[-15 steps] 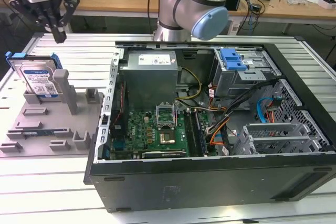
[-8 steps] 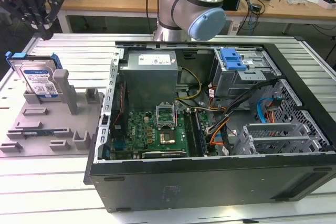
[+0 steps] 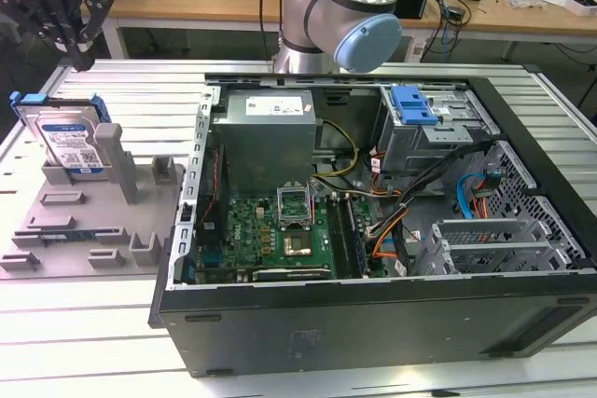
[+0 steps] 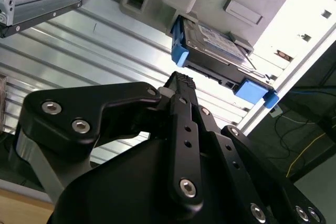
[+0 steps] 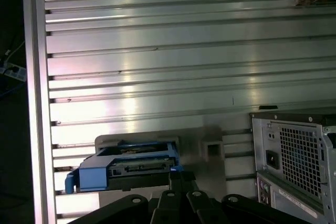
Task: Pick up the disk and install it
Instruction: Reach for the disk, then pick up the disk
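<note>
The disk is a silver drive with a white-and-blue label and a blue frame. It stands on edge in a grey holder at the exterior view's left. My gripper hangs above and behind the disk, clear of it, with its black fingers together and nothing between them. In the second wrist view the fingertips point at the disk across a short gap. The first wrist view has the disk just beyond the gripper.
An open computer case lies on the slatted aluminium table, to the exterior view's right of the grey fixture plate. Inside are a grey power-supply box, a motherboard, cables, and a metal cage with a blue latch.
</note>
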Available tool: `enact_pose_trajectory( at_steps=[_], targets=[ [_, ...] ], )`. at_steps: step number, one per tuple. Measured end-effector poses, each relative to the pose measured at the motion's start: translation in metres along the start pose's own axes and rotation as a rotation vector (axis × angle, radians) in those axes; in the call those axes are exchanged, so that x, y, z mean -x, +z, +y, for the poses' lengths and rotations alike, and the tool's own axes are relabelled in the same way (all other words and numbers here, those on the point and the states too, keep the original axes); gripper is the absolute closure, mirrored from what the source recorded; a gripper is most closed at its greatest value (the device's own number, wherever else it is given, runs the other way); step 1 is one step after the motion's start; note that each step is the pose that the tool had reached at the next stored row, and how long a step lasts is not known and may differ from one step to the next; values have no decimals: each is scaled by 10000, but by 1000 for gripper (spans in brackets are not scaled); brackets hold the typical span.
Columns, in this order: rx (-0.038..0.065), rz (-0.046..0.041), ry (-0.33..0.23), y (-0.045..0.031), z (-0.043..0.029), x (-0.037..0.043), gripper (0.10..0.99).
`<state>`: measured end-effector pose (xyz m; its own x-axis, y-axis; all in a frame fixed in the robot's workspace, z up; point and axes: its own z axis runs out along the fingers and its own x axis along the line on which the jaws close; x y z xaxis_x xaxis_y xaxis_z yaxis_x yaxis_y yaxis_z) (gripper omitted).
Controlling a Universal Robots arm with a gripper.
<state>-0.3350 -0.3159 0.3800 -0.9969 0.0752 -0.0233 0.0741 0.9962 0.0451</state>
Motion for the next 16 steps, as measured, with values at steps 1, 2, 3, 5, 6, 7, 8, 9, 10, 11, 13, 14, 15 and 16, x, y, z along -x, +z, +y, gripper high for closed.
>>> enact_pose_trajectory(
  at_steps=[1, 2, 3, 5, 6, 7, 8, 9, 10, 11, 13, 14, 15, 16],
  targets=[
    [0, 0, 1, 0, 0, 0, 980],
    [0, 0, 1, 0, 0, 0, 980],
    [0, 0, 0, 0, 0, 0, 980],
    [0, 0, 1, 0, 0, -1, 980],
    [-1, 0, 0, 0, 0, -1, 980],
    [0, 0, 0, 0, 0, -1, 980],
    [0, 0, 1, 0, 0, -1, 980],
    [0, 0, 0, 0, 0, -1, 980],
    [0, 1, -8, 0, 0, -1, 980],
    [1, 3, -62, 0, 0, -2, 980],
    [-1, 18, -412, 0, 0, -2, 980],
    [4, 28, -637, 0, 0, -2, 980],
    [6, 39, -775, 0, 0, -2, 980],
    [11, 105, -1064, 0, 0, -1, 980]
  ],
)
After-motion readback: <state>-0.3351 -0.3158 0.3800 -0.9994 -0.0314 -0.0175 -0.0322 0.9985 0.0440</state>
